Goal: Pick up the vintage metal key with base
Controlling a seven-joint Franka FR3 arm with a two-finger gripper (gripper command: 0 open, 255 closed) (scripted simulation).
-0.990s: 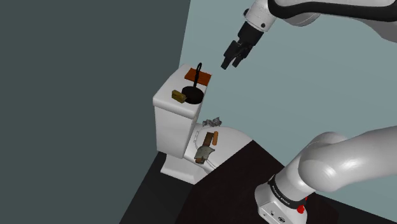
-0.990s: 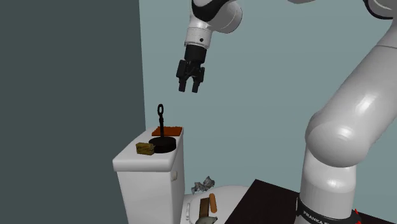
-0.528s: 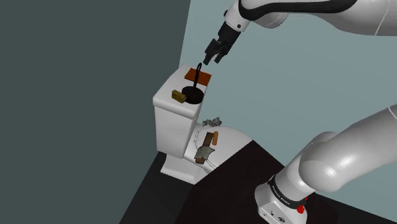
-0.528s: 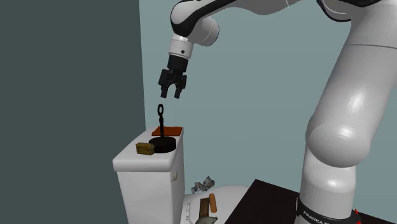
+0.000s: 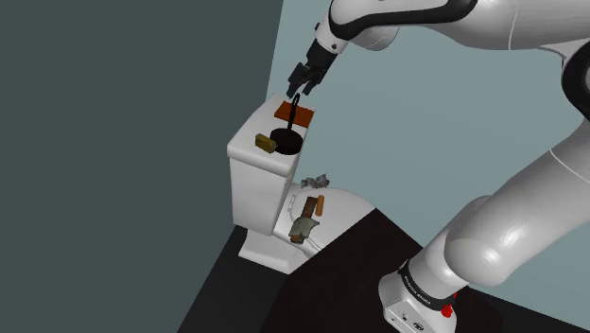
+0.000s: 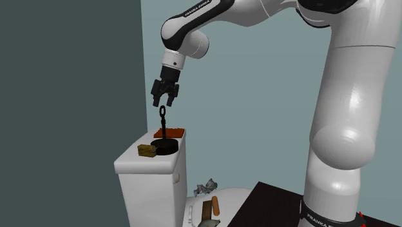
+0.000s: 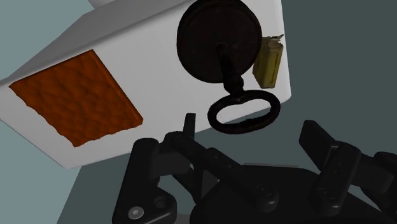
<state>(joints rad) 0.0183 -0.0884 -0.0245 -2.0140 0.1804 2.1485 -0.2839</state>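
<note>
Approach looks to be the step in hand: the claw (image 6: 164,102) hovers just above the dark key (image 6: 164,122), its 2 fingers (image 7: 189,130) standing well apart with nothing between them. The key stands upright, ring end uppermost, with its shaft planted in a round black base (image 6: 165,147). The base sits on the lid of a white toilet tank (image 6: 145,169). An orange textured pad (image 6: 170,132) lies on the lid just behind the base in the second exterior view. A small yellowish box (image 6: 147,150) lies just beside the base toward that view's left; whether it touches the disc I cannot tell. Along the claw's line, the ring sits ahead of the open gap, a little nearer 1 finger than the other, and is not yet between the tips. I judge key and base to be stiff and hard, with most of the weight low in the disc, so the piece should hang steady if taken from the top. The shaft is thin and probably slick, so a loose pinch could let it pivot or slide. The ring, or the shaft just under it, looks like the best place to close. Whether the key is fixed to the base cannot be told. The box beside the base leaves little room lower down.
</note>
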